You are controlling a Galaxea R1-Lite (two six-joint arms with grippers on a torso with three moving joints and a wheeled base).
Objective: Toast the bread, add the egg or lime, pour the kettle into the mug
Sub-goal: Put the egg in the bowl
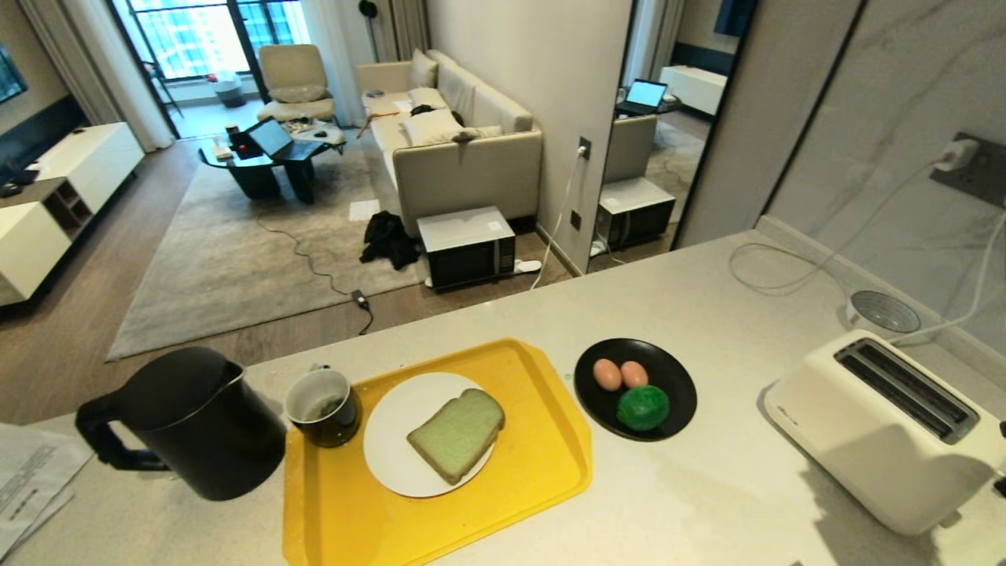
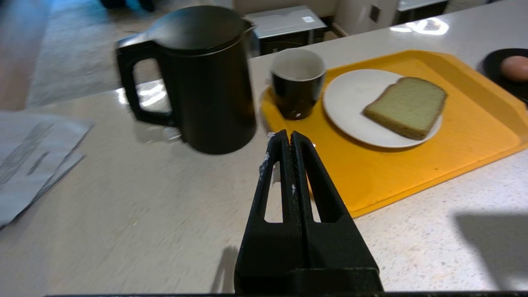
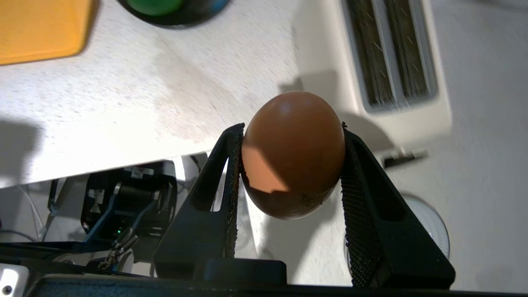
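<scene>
A brown egg [image 3: 293,152] is held in my right gripper [image 3: 291,128], shut on it over the counter beside the white toaster [image 3: 437,115]. Neither arm shows in the head view. The pale green bread [image 1: 457,434] lies on a white plate [image 1: 391,452] on the yellow tray [image 1: 542,377], with the black mug [image 1: 322,407] at the tray's left corner. Left of the tray stands the black kettle [image 1: 200,420]. Two more eggs [image 1: 607,374] and the green lime [image 1: 643,407] sit on a black plate [image 1: 677,389]. My left gripper [image 2: 287,134] hangs shut and empty near the kettle [image 2: 206,78].
The toaster [image 1: 880,428] stands at the counter's right with its slots up. A round kettle base [image 1: 884,311] and white cables lie behind it by the wall. Papers [image 1: 31,479] lie at the counter's left edge. Beyond the counter is a living room.
</scene>
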